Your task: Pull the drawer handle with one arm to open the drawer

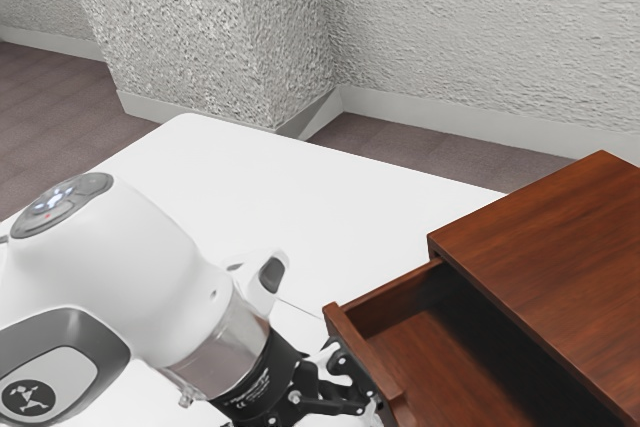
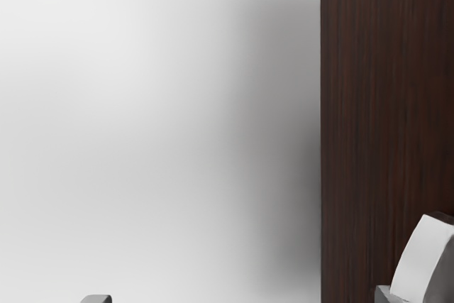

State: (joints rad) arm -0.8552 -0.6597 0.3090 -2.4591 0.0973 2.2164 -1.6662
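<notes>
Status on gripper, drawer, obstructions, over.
Gripper low at drawer front. Drawer pulled well out of cabinet. Nothing seen blocking on white table.

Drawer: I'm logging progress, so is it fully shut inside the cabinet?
No, the drawer stands pulled out from the cabinet, with its open inside showing.

your arm [image 1: 150, 287] comes in from the exterior view's left. gripper [image 1: 348, 387] sits low, just beside the drawer [image 1: 430, 357] front. drawer stands pulled out of the brown cabinet [image 1: 560, 267], on a white table [image 1: 300, 187].
</notes>
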